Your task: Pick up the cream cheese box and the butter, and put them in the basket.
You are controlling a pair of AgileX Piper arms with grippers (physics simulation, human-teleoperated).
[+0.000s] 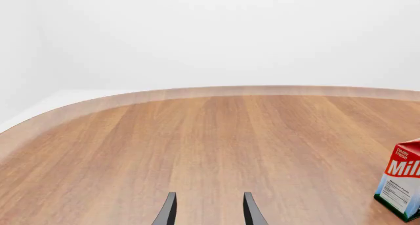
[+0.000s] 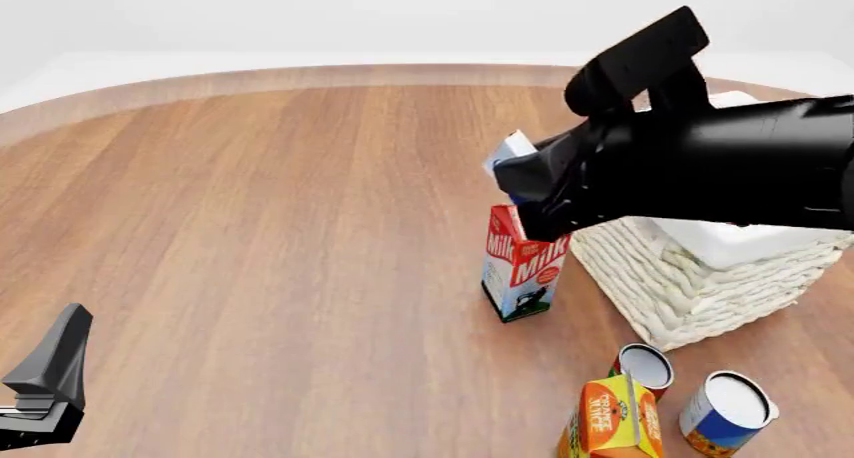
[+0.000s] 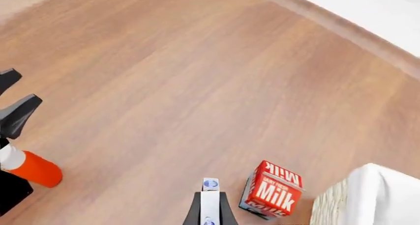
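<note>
Right wrist view: my right gripper (image 3: 209,212) is clamped on the cream cheese box (image 3: 210,201), a light, stiff little carton held by its flat faces, above the milk carton (image 3: 271,189) left of the basket (image 2: 694,268) (butter unseen). My left gripper (image 1: 208,210) gapes empty.

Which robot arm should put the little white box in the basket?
The right one. Its end effector already pinches the cream cheese box beside the basket; the left end effector is far away and empty.
</note>
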